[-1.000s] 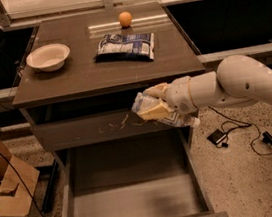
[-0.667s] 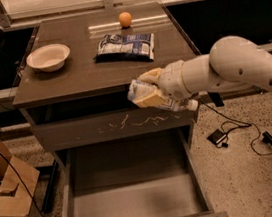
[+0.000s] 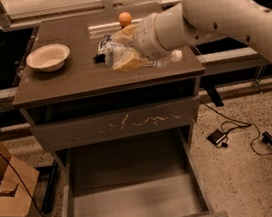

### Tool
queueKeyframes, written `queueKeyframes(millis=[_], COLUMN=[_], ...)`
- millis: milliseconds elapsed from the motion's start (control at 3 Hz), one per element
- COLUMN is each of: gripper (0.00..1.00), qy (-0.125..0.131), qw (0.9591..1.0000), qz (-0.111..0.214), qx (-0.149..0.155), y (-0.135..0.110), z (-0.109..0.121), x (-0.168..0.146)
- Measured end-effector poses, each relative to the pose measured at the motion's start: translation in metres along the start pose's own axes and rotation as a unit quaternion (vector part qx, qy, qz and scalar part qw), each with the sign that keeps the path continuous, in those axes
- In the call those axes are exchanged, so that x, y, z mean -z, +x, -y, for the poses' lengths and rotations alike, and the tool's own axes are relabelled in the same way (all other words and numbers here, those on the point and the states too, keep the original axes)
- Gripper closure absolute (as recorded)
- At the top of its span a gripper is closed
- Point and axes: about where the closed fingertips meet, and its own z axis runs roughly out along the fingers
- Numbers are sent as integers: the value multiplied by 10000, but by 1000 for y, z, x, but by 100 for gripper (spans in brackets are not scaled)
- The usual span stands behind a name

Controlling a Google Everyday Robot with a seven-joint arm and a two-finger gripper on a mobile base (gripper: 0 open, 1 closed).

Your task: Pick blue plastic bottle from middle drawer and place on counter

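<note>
My gripper (image 3: 124, 50) is over the right half of the counter (image 3: 66, 80), with the big white arm reaching in from the upper right. It is shut on the blue plastic bottle (image 3: 163, 60), which lies sideways in it, its white cap (image 3: 176, 54) pointing right and its pale label between the yellowish fingers (image 3: 128, 60). The bottle is low over the counter top; I cannot tell whether it touches. The middle drawer (image 3: 132, 187) stands pulled out below, its grey floor bare.
A white bowl (image 3: 48, 57) sits on the counter's left side and an orange (image 3: 124, 18) at the back. The drawer with a pale-scratched front (image 3: 123, 125) is closed. A cardboard box (image 3: 7, 199) stands at lower left; cables (image 3: 225, 135) lie on the floor at right.
The gripper has risen with the bottle from in front of the scratched drawer front to over the counter top, now covering most of the snack bag.
</note>
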Motion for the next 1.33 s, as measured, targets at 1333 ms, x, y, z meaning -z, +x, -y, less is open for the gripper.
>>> queueKeyframes(millis=[1333], gripper=[82], qy=[-1045], qw=[9892], qz=[1005], qx=[-221], y=[-10], z=[29], x=[-127])
